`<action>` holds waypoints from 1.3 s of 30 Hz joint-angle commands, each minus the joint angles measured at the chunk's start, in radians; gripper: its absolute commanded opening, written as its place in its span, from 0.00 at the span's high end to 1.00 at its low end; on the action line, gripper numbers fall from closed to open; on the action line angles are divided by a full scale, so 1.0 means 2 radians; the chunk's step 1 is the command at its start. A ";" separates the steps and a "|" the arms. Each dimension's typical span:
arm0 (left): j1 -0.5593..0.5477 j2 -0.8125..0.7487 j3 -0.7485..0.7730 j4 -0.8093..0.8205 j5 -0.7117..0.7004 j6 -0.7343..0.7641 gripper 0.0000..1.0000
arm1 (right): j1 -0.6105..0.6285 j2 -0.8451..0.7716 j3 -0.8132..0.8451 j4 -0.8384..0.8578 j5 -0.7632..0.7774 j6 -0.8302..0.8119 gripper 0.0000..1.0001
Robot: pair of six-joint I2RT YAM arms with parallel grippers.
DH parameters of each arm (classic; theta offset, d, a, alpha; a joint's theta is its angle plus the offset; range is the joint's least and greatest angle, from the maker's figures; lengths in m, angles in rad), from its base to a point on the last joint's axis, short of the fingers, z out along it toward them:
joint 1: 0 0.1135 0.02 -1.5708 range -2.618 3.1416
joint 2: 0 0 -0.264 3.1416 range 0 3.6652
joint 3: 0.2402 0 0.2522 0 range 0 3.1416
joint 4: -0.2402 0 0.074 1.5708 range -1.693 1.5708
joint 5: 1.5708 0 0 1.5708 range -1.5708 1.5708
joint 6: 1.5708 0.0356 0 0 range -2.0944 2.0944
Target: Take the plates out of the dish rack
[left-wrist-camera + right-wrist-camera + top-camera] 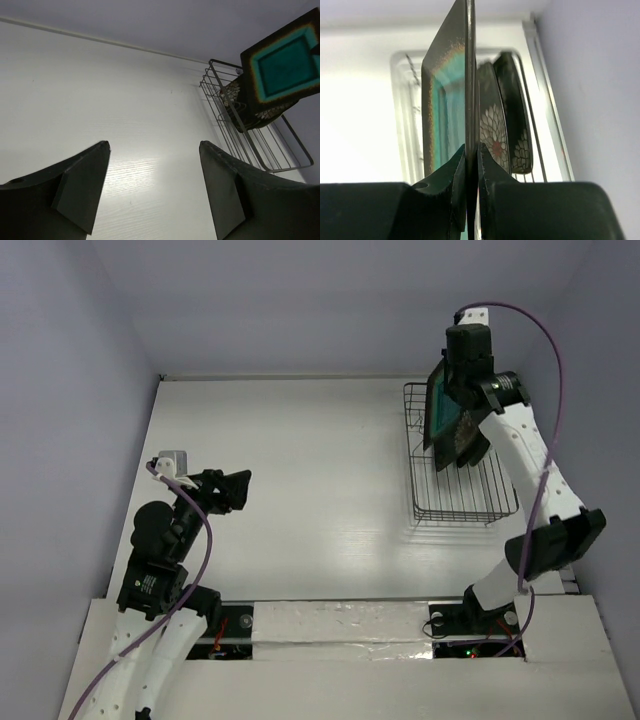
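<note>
My right gripper (452, 380) is shut on the rim of the square dark-rimmed plate with the teal centre (442, 412) and holds it on edge above the wire dish rack (440, 502) at the far right. The right wrist view shows my fingers (460, 165) pinching the teal plate (442, 100). Two black flowered plates (492, 130) stand in the rack behind it. The left wrist view shows the teal plate (286, 60) lifted over the rack (265, 150). My left gripper (238, 490) is open and empty over the table's left side.
The white table (300, 470) is bounded by pale walls on the left, back and right. The rack stands close to the right wall. A foil-covered strip (340, 625) runs along the near edge between the arm bases.
</note>
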 commanded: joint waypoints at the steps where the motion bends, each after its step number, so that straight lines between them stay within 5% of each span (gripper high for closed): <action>1: -0.003 -0.005 -0.002 0.013 -0.004 -0.001 0.29 | 0.041 -0.076 0.057 0.081 0.022 0.022 1.00; 7: -0.003 -0.007 -0.002 0.012 -0.005 -0.003 0.13 | 0.089 -0.089 0.002 0.154 -0.094 0.097 1.00; 16: -0.003 -0.010 -0.002 0.011 -0.013 -0.003 0.13 | 0.145 0.020 -0.089 0.469 -0.320 0.333 1.00; 23: -0.003 -0.010 -0.003 0.010 -0.014 -0.003 0.13 | 0.188 0.190 -0.027 0.556 -0.323 0.426 1.00; 34: -0.003 -0.007 -0.004 0.013 -0.008 -0.003 0.13 | 0.237 0.330 0.010 0.572 -0.325 0.506 1.00; 39: -0.003 -0.005 -0.004 0.013 -0.005 -0.002 0.13 | 0.247 0.345 -0.015 0.581 -0.321 0.525 0.71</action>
